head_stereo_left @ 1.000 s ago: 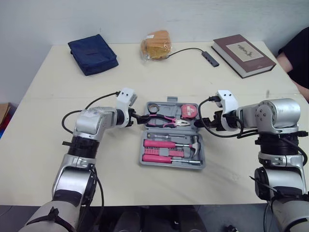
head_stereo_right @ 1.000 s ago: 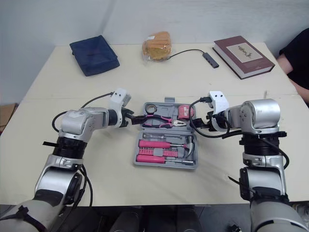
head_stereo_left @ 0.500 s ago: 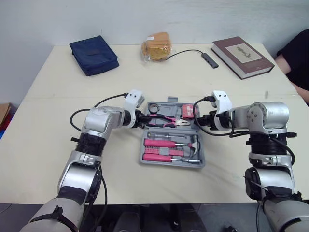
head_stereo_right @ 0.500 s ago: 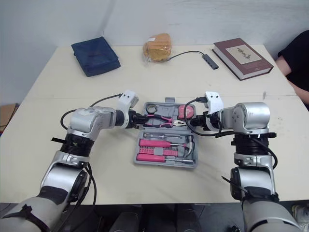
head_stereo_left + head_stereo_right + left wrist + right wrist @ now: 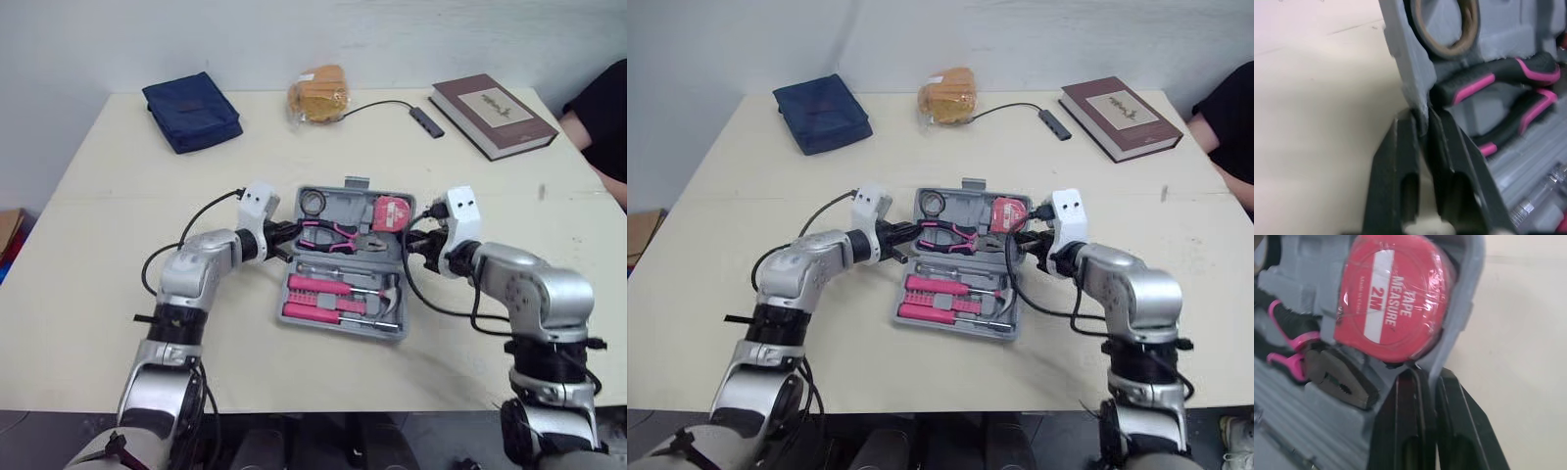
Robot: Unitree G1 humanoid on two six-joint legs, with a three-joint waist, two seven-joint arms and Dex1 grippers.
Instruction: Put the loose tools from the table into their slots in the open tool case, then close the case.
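Roughly in the middle of the cream table [image 5: 98, 294] sits the grey plastic tool case [image 5: 339, 329], open, with its lid [image 5: 348, 208] on the far side and looking tilted up off the tabletop.

I've got the left gripper [image 5: 1422, 120] pinched nearly closed on the left side wall of the lid, one finger inside and one outside. The right gripper [image 5: 1425, 377] is doing the same on the lid's right wall, clamped on the rim just beside the round red tape measure [image 5: 1396, 308].

The lid also holds the pink-and-black pliers [image 5: 333, 235] and a small tan roll of tape [image 5: 313, 203]. The base half has the pink-handled screwdrivers [image 5: 318, 286] and a hammer [image 5: 392, 294] lying in their slots.

Along the far edge there's a navy blue fabric pouch [image 5: 191, 110] towards the left corner, a clear bag of something orange [image 5: 316, 91] in the middle, a black cable with a small adapter [image 5: 425, 118], and a maroon hardcover book [image 5: 493, 113] towards the right corner. A person's dark sleeve [image 5: 602, 108] shows past the right edge.
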